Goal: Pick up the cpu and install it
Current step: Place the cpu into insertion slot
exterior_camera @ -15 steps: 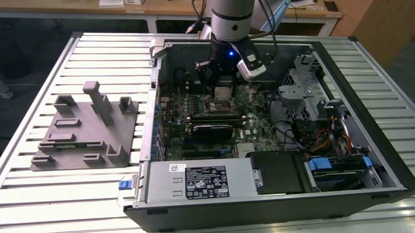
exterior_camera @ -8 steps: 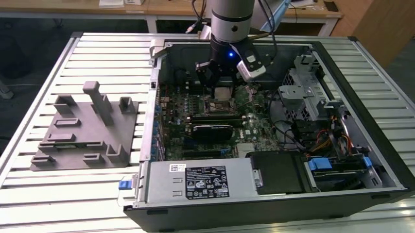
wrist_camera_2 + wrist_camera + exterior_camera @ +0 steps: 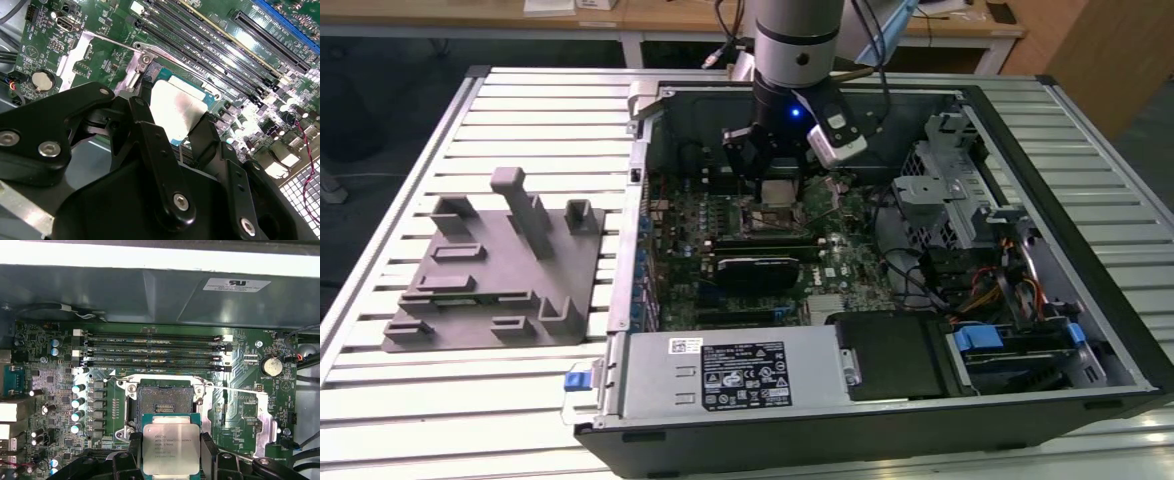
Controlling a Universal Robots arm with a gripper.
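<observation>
A slatted worktop (image 3: 520,110) carries an open computer case (image 3: 1107,330), and the arm (image 3: 795,40) reaches down into it. A grey fixture (image 3: 487,270) sits on the worktop outside the case, well apart from the jaws. The motherboard (image 3: 55,380) lies flat under the jaws, with the power supply (image 3: 720,370) at the case's near end, far from them. A black finned module (image 3: 754,270) sits on the board near the jaws, on the power supply's side.

The jaws are closed partway on the cpu (image 3: 171,447), pinching two opposite edges, its silver top facing up. The bare socket (image 3: 165,397) lies just beyond the jaws, pins exposed, and the cpu overlaps its near rim in the first wrist view; whether they touch cannot be told. A thin metal lever (image 3: 240,390) juts sideways from the socket frame, close beside the jaws. Memory slots (image 3: 150,347) run past the socket, farther off. A coin cell (image 3: 272,365) sits off to the lever's side.
</observation>
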